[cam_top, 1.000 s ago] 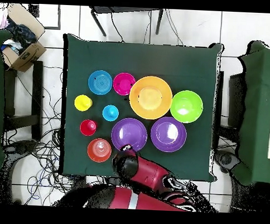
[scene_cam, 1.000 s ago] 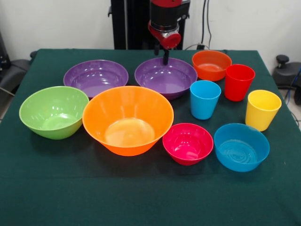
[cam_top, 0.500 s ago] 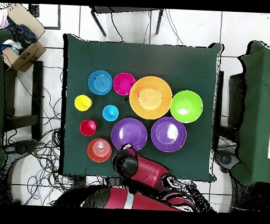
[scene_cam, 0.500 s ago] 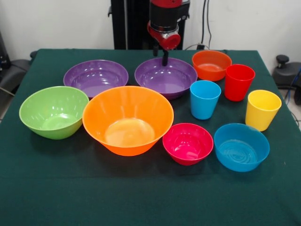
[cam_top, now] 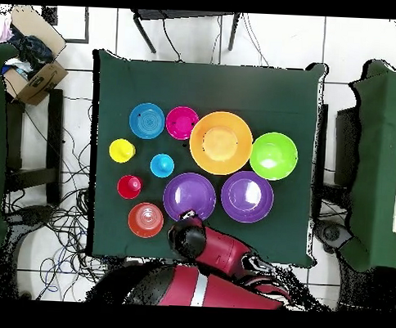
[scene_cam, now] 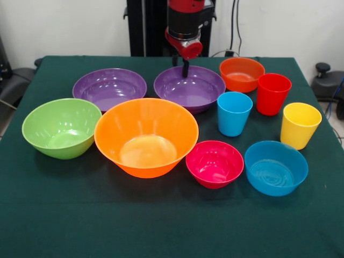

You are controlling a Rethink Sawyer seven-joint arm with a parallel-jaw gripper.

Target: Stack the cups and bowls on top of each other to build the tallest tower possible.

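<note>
Green cloth covers the table (scene_cam: 48,226), and nothing is stacked yet; every piece sits alone on it. Taking the large orange bowl (scene_cam: 146,136) as the marker: the lime bowl (scene_cam: 61,128) sits just to its left, one purple bowl (scene_cam: 109,87) behind it to the left, the second purple bowl (scene_cam: 189,87) behind it to the right. The gripper (scene_cam: 185,67) hangs over that second bowl's far rim; whether its pincer is wide or narrow I cannot tell. Right of the marker come the pink-red bowl (scene_cam: 214,163), blue cup (scene_cam: 234,113), small orange bowl (scene_cam: 242,74), red cup (scene_cam: 273,94), blue bowl (scene_cam: 276,167) and yellow cup (scene_cam: 299,124). My guess: it must grip that purple rim and carry it into the orange bowl.
</note>
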